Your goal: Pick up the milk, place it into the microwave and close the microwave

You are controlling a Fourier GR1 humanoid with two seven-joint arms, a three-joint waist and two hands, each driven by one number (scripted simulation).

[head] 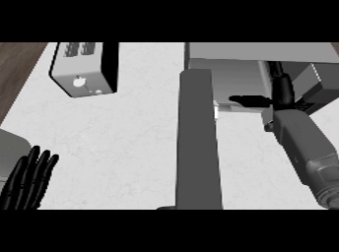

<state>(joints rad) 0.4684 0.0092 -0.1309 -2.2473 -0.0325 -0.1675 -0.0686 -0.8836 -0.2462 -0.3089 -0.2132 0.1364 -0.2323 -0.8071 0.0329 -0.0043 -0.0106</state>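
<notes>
Your right forearm, a grey cylinder (314,155), lies nearest the lens and runs up from the lower right toward the grey box-shaped microwave (259,54). At its end the black right hand (274,103) sits at the microwave's open front. A dark thumb or finger juts left of it, and the microwave's grey control-panel side lies just beside it on the right. You cannot tell from this view whether the fingers hold the milk, or how far they are spread.

Left of the microwave body, its long grey door (198,140) stands swung open, edge-on toward you.

Judged status: the milk is probably at or inside the cavity, so the pick-up looks done. Release, withdrawal and closing the door remain.

Well left of the microwave, a white toaster-like appliance with black sides (85,74) stands on the white marbled counter (121,142). Your black left hand (28,179) rests open, fingers straight, far left of the door and holding nothing. The microwave's interior is largely hidden.
</notes>
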